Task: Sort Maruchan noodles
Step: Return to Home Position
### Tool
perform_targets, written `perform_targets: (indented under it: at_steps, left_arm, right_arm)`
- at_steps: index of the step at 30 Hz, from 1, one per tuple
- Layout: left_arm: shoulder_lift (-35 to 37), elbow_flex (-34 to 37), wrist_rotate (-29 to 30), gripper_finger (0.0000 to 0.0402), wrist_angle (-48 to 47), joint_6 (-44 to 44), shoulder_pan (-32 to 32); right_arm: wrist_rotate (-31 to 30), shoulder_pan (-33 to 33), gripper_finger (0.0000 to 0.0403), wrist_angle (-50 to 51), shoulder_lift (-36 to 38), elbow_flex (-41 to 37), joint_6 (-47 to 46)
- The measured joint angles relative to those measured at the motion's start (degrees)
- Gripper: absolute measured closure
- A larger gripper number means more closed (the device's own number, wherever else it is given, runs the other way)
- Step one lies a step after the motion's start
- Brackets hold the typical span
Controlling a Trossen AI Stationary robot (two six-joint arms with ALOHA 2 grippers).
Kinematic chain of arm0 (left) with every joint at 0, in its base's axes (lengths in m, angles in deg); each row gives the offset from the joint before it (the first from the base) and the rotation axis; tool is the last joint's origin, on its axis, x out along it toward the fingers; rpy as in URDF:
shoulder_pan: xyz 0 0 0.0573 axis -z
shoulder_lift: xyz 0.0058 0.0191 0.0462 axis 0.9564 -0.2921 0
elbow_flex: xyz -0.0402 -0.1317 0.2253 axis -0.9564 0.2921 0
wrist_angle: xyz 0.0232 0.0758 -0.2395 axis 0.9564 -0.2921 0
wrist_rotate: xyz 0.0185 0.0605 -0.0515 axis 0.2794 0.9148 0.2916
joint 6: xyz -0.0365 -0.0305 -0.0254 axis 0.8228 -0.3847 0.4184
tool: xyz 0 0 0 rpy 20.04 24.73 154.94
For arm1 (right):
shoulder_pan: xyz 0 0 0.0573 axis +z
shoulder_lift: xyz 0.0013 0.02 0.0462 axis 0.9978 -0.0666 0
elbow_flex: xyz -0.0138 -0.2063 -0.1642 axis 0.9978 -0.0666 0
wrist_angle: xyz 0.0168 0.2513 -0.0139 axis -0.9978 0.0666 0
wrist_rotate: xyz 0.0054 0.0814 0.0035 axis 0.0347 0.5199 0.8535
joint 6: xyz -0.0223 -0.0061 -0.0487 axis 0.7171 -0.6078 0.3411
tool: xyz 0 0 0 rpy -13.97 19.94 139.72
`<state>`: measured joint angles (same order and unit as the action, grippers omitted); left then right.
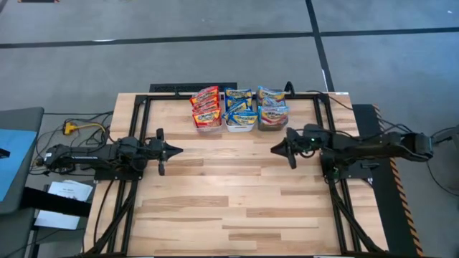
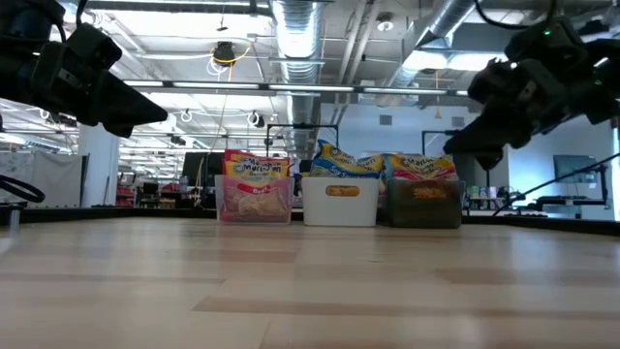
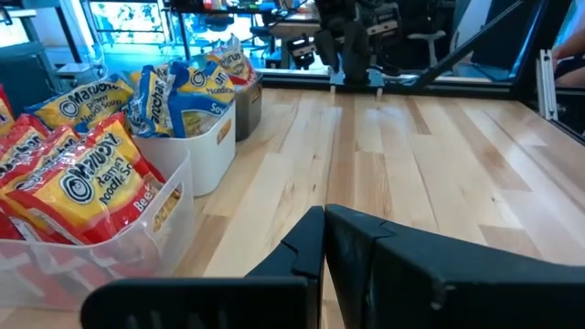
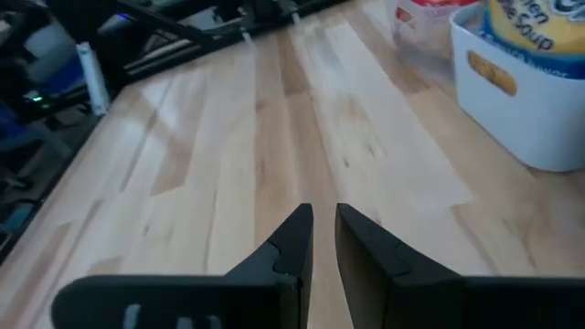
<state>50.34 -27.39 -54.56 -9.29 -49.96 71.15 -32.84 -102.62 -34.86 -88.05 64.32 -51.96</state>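
Noodle packets [image 2: 257,167] upright in bins [image 2: 339,206]

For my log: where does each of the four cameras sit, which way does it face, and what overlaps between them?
High: overhead, looking straight down on the table; both arms show, left gripper and right gripper well apart.
Low: at table-top height, level toward the white bin and the room; both arms in the top corners.
Left wrist: on the left arm, past its fingers across the table toward the right arm.
Right wrist: on the right arm, past its fingers across the table.
Shared: the white bin shows in all four.
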Motion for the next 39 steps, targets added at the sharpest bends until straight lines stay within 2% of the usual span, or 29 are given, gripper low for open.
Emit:
perform_targets:
  at_steps: [18, 24, 30, 39]
  left_arm:
    - [0.0, 0.1, 0.2, 0.0401, 0.0, 0.0, 0.0]
    - [0.0, 0.1, 0.3, 0.0401, 0.0, -1.3, 0.0]
    - [0.0, 0.1, 0.3, 0.0401, 0.0, -12.3, 0.0]
    - [0.0, 0.1, 0.3, 0.0401, 0.0, -14.3, 0.0]
  right_arm:
    - [1.7, 0.3, 0.0328, 1.3, 21.8, -8.5, 1.1]
    - [4.1, 0.3, 0.0328, 3.1, 24.8, -8.5, 3.2]
    - [4.7, 0.2, 0.0328, 6.4, 25.0, -8.5, 6.2]
    - [4.8, -4.0, 0.0328, 3.2, 28.2, -8.6, 6.2]
